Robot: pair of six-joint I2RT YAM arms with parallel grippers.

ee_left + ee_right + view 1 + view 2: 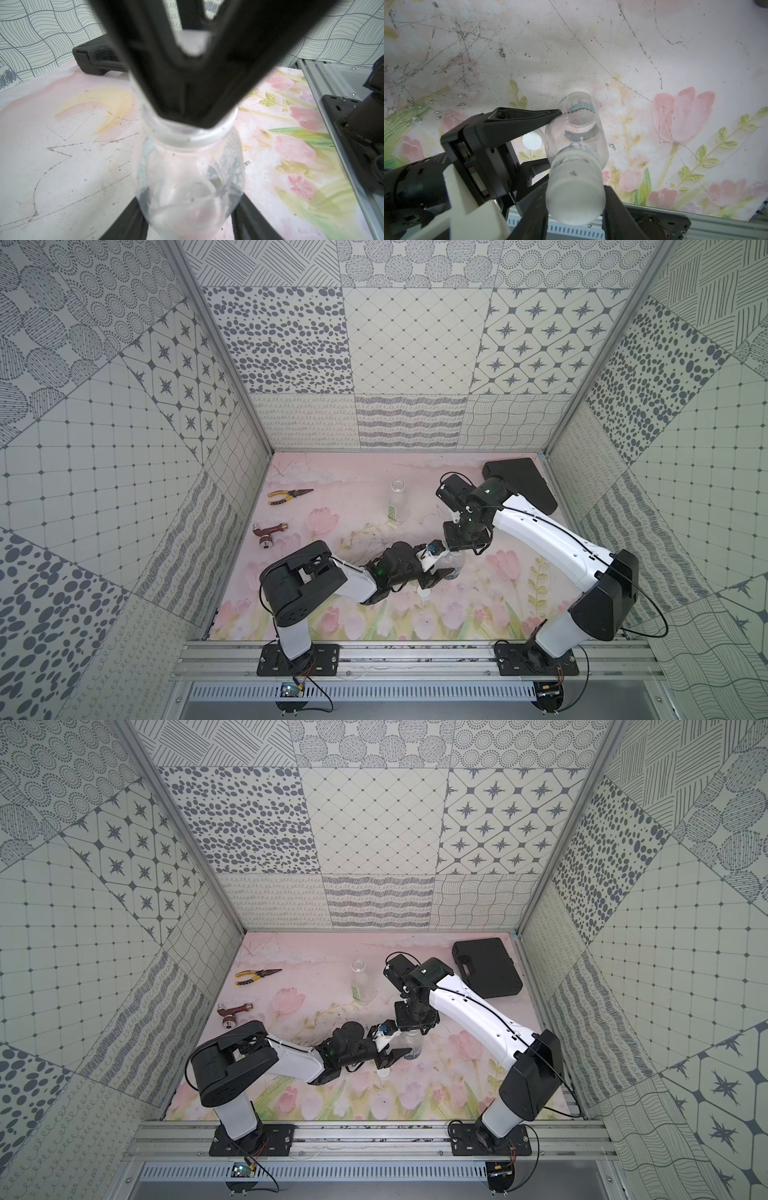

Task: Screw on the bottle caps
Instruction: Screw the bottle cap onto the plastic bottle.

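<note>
The shorter clear bottle (454, 565) with the blue-white label (578, 107) stands upright on the mat near the middle. My left gripper (451, 561) is shut on its body, one finger on each side (124, 220). My right gripper (575, 204) reaches down from above, shut on a white bottle cap (575, 193) that sits on this bottle's neck. A second white cap (424, 593) lies flat on the mat just in front of the bottle, also seen as the loose cap (532, 141). The taller slim bottle (397, 502) with a small green label stands open-topped farther back.
Yellow-handled pliers (289, 495) and a red-brown tool (268, 533) lie at the back left. A black case (486, 967) sits at the back right beside the right arm. An aluminium rail (415, 655) runs along the front edge.
</note>
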